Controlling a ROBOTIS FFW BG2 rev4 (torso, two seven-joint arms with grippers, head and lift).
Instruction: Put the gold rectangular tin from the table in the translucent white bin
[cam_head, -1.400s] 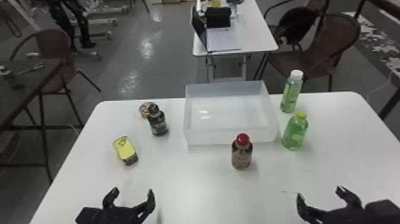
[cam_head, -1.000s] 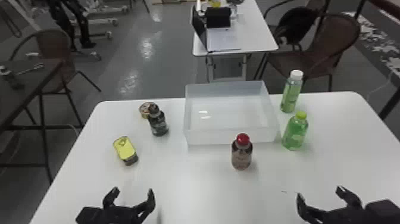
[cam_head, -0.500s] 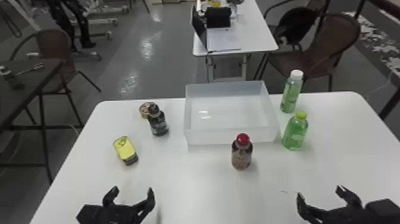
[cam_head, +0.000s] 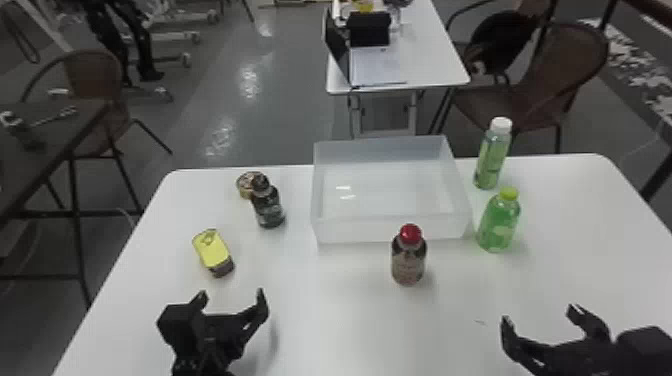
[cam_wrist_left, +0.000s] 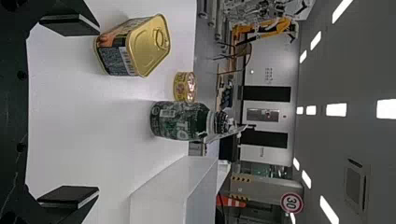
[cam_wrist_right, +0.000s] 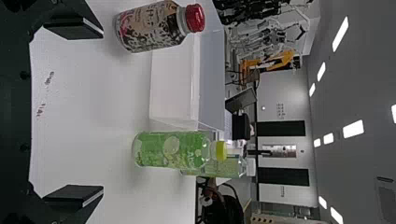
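A dark bottle (cam_head: 268, 205) stands between gold tin (cam_head: 213, 250) and white bin (cam_head: 395, 229). Lid up, the tin slants lengthwise away leftward; left gripper (cam_head: 230, 295) and right gripper (cam_head: 540, 314) gape empty.

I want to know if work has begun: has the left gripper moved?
Yes: in the head view, the left gripper has moved forward, closer to the unmoved gold tin.

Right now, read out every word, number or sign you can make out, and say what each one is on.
"30": round red-rimmed sign in the background.
Gold tin: side print too small to read.
Round tin: print too small.
Dark bottle: lettering too blurred to quote whole.
Red-capped bottle: print too blurred.
Yellow-capped bottle and white-capped bottle: labels not clear enough to quote.
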